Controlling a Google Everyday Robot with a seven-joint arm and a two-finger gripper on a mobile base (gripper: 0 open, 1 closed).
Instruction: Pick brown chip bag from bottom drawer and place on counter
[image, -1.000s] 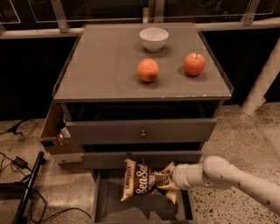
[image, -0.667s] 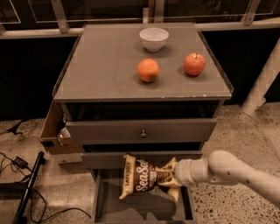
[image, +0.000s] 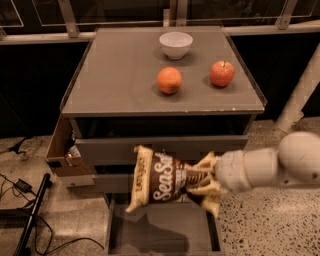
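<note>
The brown chip bag (image: 162, 180) with white "Sea Salt" lettering hangs in the air in front of the drawer fronts, above the open bottom drawer (image: 162, 227). My gripper (image: 205, 182) comes in from the right on a white arm and is shut on the bag's right end. The bag casts a shadow on the drawer's grey floor. The counter (image: 120, 75) is the grey top of the cabinet, above and behind the bag.
On the counter stand a white bowl (image: 176, 45), an orange (image: 169, 80) and a red apple (image: 222, 73). A cardboard box (image: 62, 152) sticks out at the cabinet's left. Cables (image: 25, 210) and a black pole lie on the floor left. A white post (image: 300, 95) stands right.
The gripper has lifted the chip bag higher, from just over the bottom drawer to in front of the middle drawer fronts. The arm has risen with it.
</note>
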